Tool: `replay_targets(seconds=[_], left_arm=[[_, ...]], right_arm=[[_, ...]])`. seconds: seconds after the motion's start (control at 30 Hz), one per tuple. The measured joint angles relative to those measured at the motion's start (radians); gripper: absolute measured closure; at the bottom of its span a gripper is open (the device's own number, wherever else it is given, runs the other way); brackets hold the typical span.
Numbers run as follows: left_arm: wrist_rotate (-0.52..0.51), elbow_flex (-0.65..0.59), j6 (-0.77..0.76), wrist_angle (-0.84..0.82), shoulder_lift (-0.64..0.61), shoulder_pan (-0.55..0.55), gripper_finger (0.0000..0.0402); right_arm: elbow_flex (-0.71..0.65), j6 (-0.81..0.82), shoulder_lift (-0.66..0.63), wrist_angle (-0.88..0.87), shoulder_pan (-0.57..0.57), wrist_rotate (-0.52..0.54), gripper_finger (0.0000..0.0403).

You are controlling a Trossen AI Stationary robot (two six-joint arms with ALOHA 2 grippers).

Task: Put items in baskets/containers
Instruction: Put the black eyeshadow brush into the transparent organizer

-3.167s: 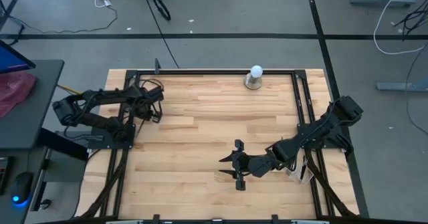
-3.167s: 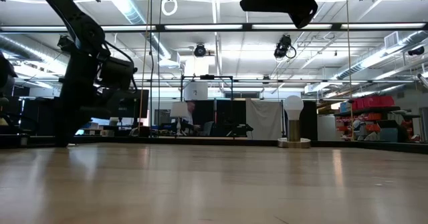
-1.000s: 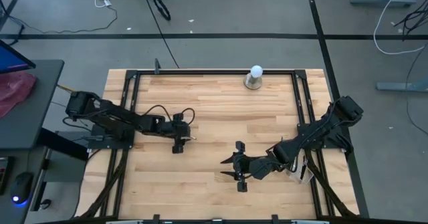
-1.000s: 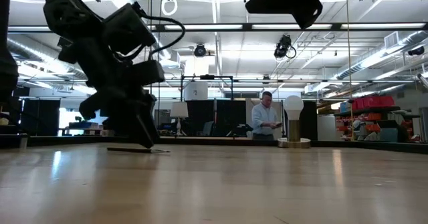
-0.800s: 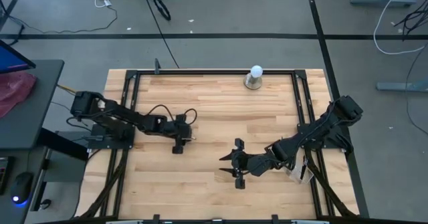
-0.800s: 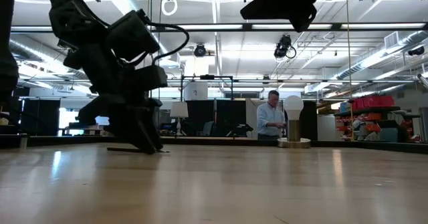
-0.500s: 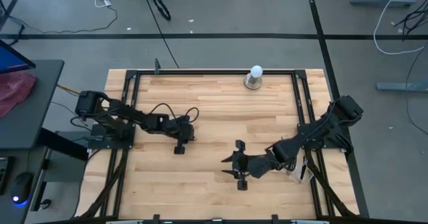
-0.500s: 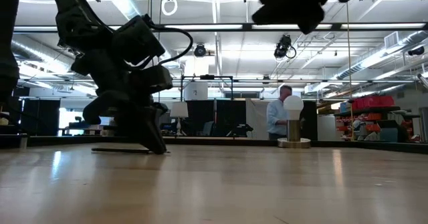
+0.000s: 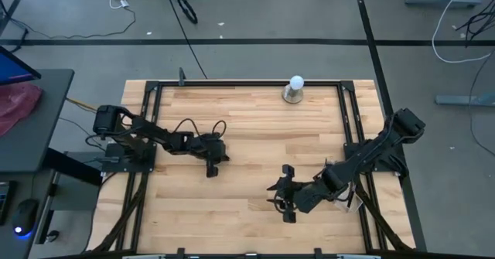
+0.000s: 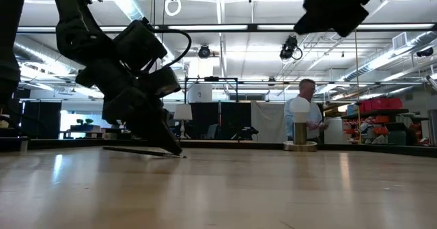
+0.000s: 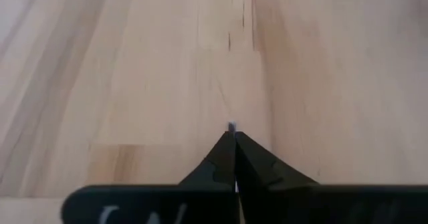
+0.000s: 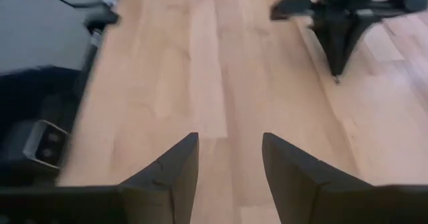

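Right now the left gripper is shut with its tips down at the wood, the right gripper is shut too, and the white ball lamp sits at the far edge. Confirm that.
One thing is off: the right gripper is open, not shut. The right wrist view shows its two fingers apart with bare wood between them. The rest holds: the left gripper is shut, tips down at the table, and the white ball lamp sits at the far edge.

White ball on metal base (image 9: 295,90) at wooden table's (image 9: 247,127) far edge, person (image 10: 308,116) behind
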Motion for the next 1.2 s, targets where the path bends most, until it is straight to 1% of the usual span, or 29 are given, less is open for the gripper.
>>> replay_targets(seconds=[0.2,0.33,0.4,0.5,0.57,0.6,0.7,0.77,0.83,0.9,0.97,1.1,1.2], left_arm=[[0.006,0.002,-0.041,0.088,0.000,0.000,0.0399],[0.012,0.002,-0.045,0.094,-0.002,0.004,0.0390],[0.045,0.002,-0.046,0.098,-0.008,0.017,0.0378],[0.151,0.005,-0.044,0.071,-0.040,0.040,0.0344],[0.197,0.003,-0.032,-0.006,-0.060,0.048,0.0313],[0.197,0.002,-0.018,-0.044,-0.067,0.048,0.0296],[0.150,0.003,0.017,-0.150,-0.073,0.047,0.0250],[0.140,-0.013,0.035,-0.141,-0.073,0.041,0.0226],[0.120,-0.051,0.039,-0.082,-0.074,0.027,0.0213],[0.090,-0.096,0.039,-0.028,-0.076,0.012,0.0210],[0.051,-0.146,0.034,0.038,-0.072,-0.003,0.0219],[0.025,-0.241,0.005,0.220,-0.038,-0.017,0.0258],[0.005,-0.270,-0.020,0.325,0.018,-0.023,0.0289]], right_arm=[[-0.001,0.008,0.043,0.000,-0.017,0.026,0.0236],[-0.002,0.012,0.051,0.011,-0.024,0.025,0.0236],[-0.002,0.011,0.051,0.015,-0.025,0.025,0.0236],[-0.002,0.007,0.051,0.026,-0.024,0.025,0.0236],[-0.002,0.007,0.051,0.025,-0.024,0.025,0.0236],[-0.002,0.007,0.051,0.026,-0.024,0.025,0.0236],[-0.002,0.004,0.051,0.030,-0.025,0.035,0.0236],[-0.002,0.004,0.051,0.031,-0.025,0.053,0.0236],[-0.002,0.004,0.051,0.033,-0.025,0.059,0.0236],[-0.002,0.004,0.051,0.038,-0.025,0.059,0.0236],[-0.002,0.004,0.051,0.038,-0.025,0.059,0.0236],[-0.002,0.003,0.051,0.039,-0.026,0.059,0.0236],[-0.002,0.004,0.051,0.049,-0.030,0.059,0.0236]])
